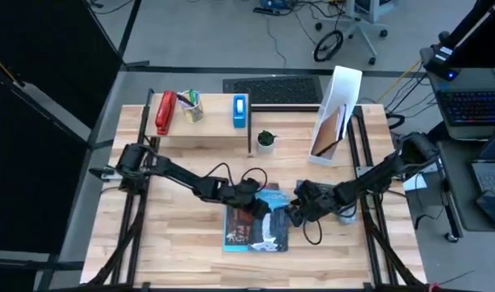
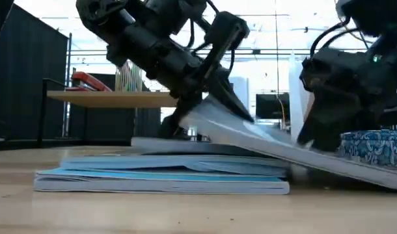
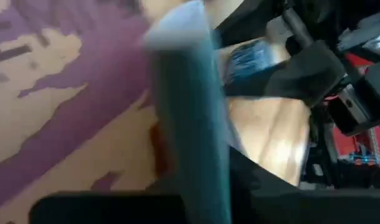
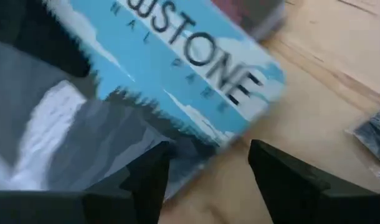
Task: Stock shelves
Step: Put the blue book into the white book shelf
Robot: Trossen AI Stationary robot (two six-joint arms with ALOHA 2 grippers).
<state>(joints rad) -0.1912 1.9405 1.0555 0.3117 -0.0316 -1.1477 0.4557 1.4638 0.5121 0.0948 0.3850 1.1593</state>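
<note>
We see a light-wood desk (image 1: 182, 243). At upper left stands the low wooden shelf (image 1: 211, 130), at upper right the white file holder (image 1: 335, 113). At lower centre, the left claw (image 1: 254, 200) is clamped on a lifted blue book (image 2: 296, 153) above a stack of books (image 2: 166, 177). The right claw (image 4: 205, 168) hangs parted at that book's corner, gripping nothing.
</note>
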